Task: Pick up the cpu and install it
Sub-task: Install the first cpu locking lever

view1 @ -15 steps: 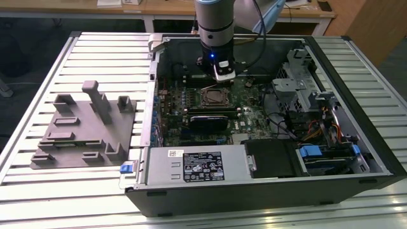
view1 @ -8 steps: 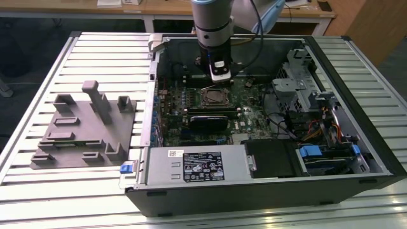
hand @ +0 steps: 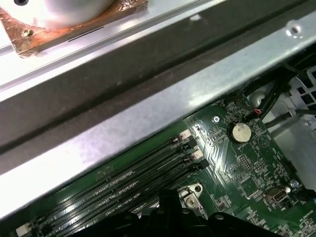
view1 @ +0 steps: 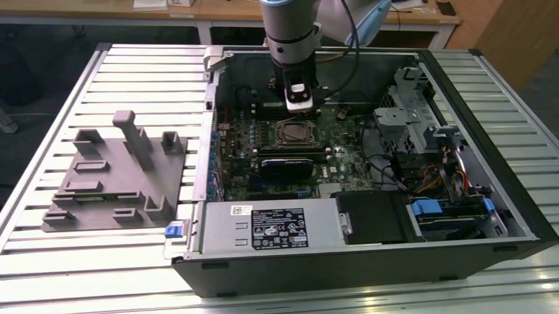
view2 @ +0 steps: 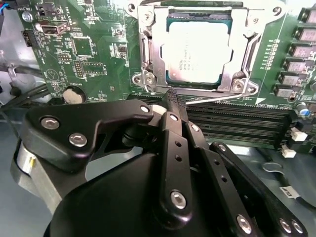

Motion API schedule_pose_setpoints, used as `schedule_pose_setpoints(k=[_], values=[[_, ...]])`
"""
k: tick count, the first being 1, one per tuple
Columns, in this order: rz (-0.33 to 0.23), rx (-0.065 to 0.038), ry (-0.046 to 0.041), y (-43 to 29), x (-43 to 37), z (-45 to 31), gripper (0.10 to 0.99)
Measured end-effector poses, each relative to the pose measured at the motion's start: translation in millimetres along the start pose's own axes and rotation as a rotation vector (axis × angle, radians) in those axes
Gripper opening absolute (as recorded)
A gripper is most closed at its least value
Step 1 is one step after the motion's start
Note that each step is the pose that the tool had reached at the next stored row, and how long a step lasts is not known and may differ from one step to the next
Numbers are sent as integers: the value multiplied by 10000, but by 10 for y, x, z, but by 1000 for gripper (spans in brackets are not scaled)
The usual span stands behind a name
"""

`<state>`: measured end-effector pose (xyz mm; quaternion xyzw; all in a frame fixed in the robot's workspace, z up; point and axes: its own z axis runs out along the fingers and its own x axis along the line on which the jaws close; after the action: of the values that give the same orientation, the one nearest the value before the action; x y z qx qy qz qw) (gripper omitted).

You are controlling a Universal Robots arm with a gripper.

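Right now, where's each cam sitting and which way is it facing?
Exterior view: off the arm, above, looking down into the open computer case; grey fixture at its left; arm and tool above the socket.
Second wrist view: on the arm, looking past the shut tool at the cpu seated in its socket.
First wrist view: on the arm, facing the motherboard's memory slots and a case rail; dark tool parts at the edge.
Shared: both wrist views show the memory slots and coin cell.

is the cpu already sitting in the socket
Yes, in the second wrist view the cpu lies inside the metal-framed socket, beyond the gripper.
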<state>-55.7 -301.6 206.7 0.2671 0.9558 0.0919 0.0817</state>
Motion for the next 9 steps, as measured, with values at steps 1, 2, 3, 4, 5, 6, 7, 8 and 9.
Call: schedule_pose_setpoints(k=[1, 2, 3, 4, 5, 6, 7, 8, 9], values=[[51, 5, -14, 3, 6, 3, 106], [98, 9, -25, 6, 14, 5, 106], [140, 13, -36, 8, 21, 8, 106], [181, 18, -46, 10, 28, 9, 106], [220, 22, -55, 11, 34, 11, 106], [256, 26, -64, 12, 39, 13, 106], [291, 28, -73, 12, 44, 14, 106], [323, 29, -81, 12, 49, 16, 106], [354, 32, -90, 12, 54, 18, 106]])
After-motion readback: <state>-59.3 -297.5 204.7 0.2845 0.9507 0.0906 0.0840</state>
